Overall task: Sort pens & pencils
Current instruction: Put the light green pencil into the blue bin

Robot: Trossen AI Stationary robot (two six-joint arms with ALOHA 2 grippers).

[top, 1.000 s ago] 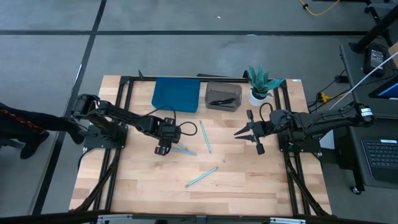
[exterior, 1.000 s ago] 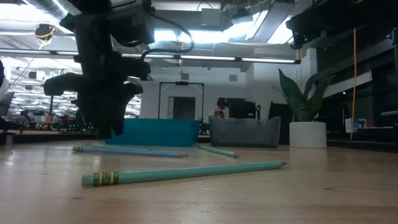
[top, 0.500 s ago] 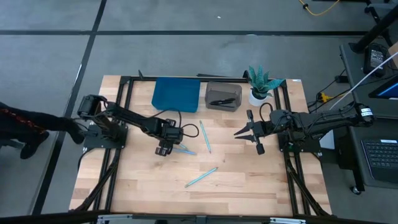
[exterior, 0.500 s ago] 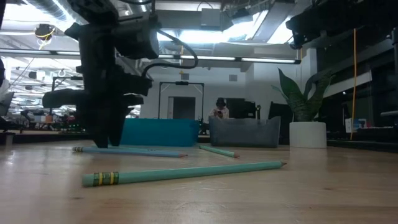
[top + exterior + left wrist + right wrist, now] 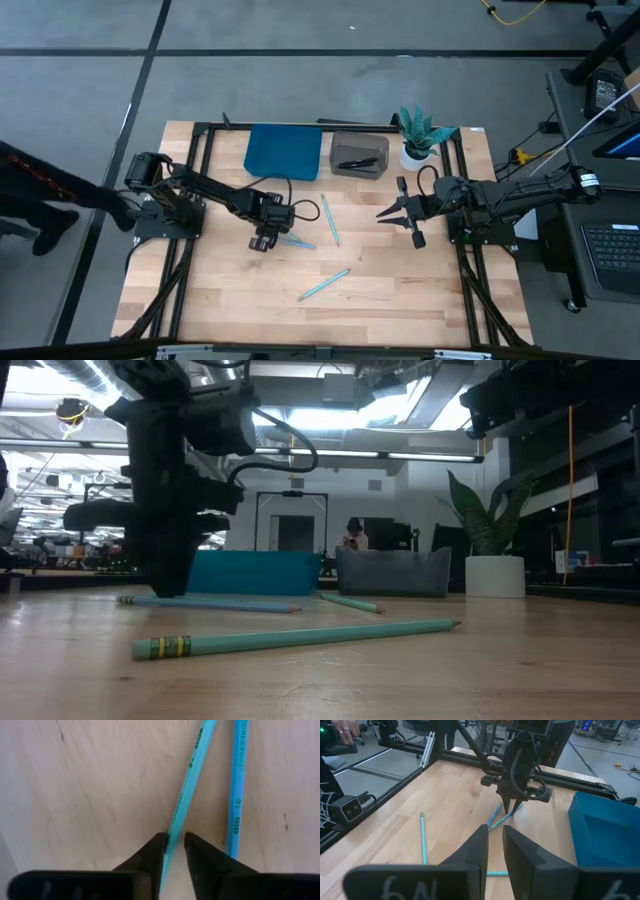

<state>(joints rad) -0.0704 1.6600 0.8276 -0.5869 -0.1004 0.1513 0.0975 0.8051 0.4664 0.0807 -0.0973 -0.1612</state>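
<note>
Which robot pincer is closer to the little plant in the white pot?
The right pincer. It hangs just in front of the plant, slightly toward the table's middle. The left pincer is far across the table, down at two crossed pencils.

I see a pale, smooth wooden counter with a matt grain, slim light-blue painted wooden pencils with a slight sheen, and a matt blue plastic tray.

floor: grey concrete, dark seams | tabletop: light wood | potted plant: at tabletop's far edge | ceiling lights: bright strips overhead
</note>
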